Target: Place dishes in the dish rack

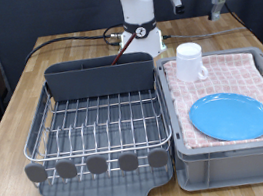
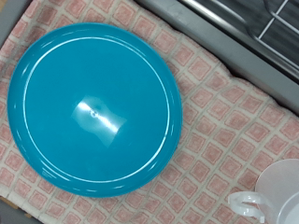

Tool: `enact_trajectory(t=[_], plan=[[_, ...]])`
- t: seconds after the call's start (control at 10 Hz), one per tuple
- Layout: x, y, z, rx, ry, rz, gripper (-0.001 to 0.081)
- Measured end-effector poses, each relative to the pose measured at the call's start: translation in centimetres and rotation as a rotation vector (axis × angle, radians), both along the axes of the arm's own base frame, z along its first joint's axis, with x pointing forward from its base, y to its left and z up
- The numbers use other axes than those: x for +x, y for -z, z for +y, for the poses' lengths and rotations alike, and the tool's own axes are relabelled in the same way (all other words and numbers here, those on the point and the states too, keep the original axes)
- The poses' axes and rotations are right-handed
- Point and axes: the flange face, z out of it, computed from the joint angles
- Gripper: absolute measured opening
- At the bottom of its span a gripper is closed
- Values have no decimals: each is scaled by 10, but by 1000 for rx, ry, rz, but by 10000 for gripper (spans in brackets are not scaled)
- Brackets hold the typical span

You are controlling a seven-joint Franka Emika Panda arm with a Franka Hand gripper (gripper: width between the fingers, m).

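Plate point(image 2: 93, 107) flat on checked cloth point(image 2: 224, 121), mug point(image 2: 280, 196) beside; fingers visible, state fully open.

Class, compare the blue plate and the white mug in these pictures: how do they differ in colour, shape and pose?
The plate is light blue; the mug is white. The plate is flat, round and lies face up; the mug is tall, stands upside down and has a handle. In the exterior view the plate lies nearer the bottom, the mug nearer the top. Both rest on the pink checked cloth in the grey bin, outside the dish rack. The gripper shows in the exterior view.
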Motion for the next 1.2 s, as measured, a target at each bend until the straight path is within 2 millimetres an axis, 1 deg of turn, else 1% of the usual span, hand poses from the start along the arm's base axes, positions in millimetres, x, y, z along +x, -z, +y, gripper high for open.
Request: enact_trajectory(t=[0.2, 0.3, 0.5, 0.6, 0.7, 0.9, 1.2], plan=[[5, 4, 7, 3, 31, 4, 802], [8, 7, 7, 6, 55, 3, 802], [7, 10, 6, 19, 35, 11, 802], [4, 21, 3, 54, 11, 27, 802], [1, 35, -2, 83, -17, 43, 802], [-4, 63, -9, 94, -59, 51, 802], [-9, 94, -11, 91, -89, -5, 802]])
